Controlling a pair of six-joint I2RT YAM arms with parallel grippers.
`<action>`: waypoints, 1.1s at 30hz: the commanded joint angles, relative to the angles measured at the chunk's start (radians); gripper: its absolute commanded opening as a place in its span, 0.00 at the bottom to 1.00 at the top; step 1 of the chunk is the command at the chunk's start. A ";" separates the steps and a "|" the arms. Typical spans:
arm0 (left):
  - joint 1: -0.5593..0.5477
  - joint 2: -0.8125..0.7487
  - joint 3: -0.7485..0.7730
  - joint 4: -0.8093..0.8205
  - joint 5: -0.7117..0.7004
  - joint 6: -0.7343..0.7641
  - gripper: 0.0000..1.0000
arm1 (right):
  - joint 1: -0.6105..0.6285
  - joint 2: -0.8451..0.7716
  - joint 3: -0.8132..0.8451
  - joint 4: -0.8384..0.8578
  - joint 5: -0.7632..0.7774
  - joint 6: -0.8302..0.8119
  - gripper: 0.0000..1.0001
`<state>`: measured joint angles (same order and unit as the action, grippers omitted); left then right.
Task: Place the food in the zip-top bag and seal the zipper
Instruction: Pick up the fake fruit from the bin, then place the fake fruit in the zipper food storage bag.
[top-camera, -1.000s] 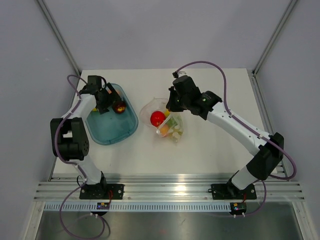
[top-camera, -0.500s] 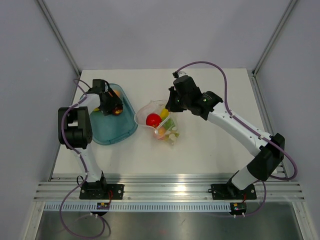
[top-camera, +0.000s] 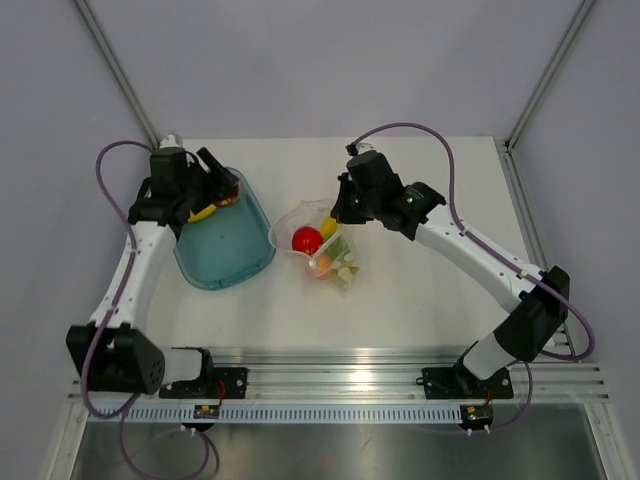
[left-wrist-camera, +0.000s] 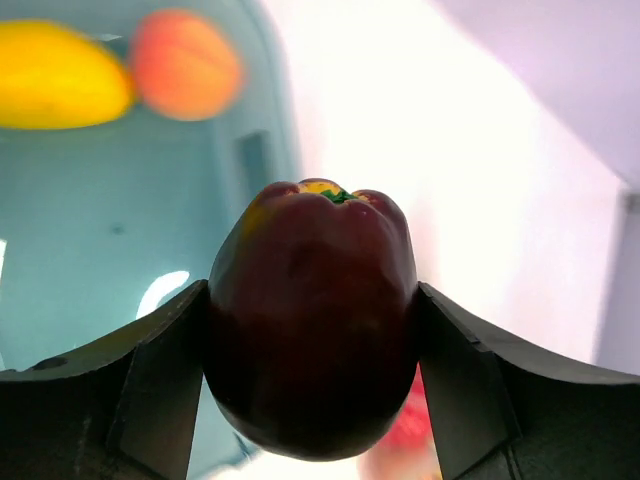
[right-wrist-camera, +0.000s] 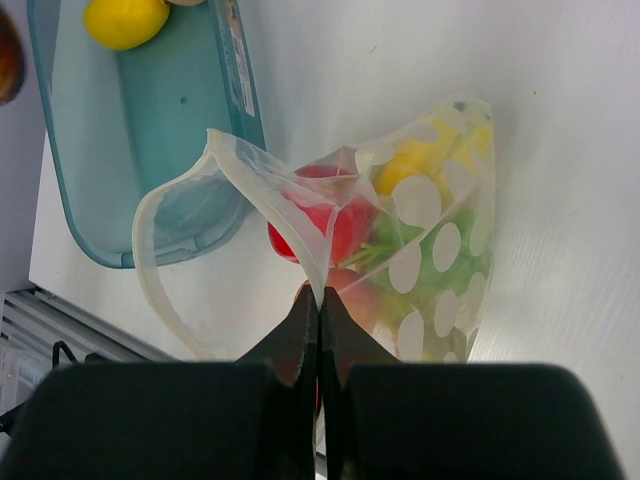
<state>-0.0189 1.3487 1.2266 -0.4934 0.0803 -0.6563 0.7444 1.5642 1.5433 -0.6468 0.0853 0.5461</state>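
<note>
My left gripper (top-camera: 216, 182) is shut on the dark red bell pepper and holds it above the far end of the teal tray (top-camera: 226, 262). A yellow piece (left-wrist-camera: 58, 76) and an orange-pink peach (left-wrist-camera: 186, 62) lie in the tray below. My right gripper (top-camera: 341, 214) is shut on the mouth edge of the clear, white-dotted zip-top bag (right-wrist-camera: 430, 240) and holds the mouth open towards the tray. Inside the bag are the red apple (right-wrist-camera: 338, 226), a yellow banana piece (right-wrist-camera: 422, 160) and green grapes (right-wrist-camera: 445, 275). The zipper strip (right-wrist-camera: 262, 180) loops open.
The teal tray (right-wrist-camera: 95, 160) lies just left of the bag's mouth, with the yellow piece (right-wrist-camera: 124, 20) at its far end. Frame posts stand at both back corners of the white table. The arm bases and a metal rail run along the near edge.
My left arm has swung out and lifted the bell pepper up off the tray. My right gripper pulled the bag's mouth a little wider and towards the tray, then held still.
</note>
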 joint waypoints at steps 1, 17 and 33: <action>-0.134 -0.155 -0.013 -0.049 0.024 0.038 0.42 | 0.007 -0.021 0.005 0.064 -0.010 0.009 0.00; -0.526 -0.180 -0.016 -0.047 0.173 -0.003 0.46 | 0.009 -0.085 -0.060 0.070 -0.001 0.031 0.00; -0.587 -0.068 0.143 -0.131 0.075 0.023 0.99 | 0.007 -0.122 -0.074 0.052 0.027 0.025 0.00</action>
<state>-0.5972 1.3163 1.2640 -0.6125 0.2131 -0.6655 0.7444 1.4906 1.4685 -0.6338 0.0891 0.5655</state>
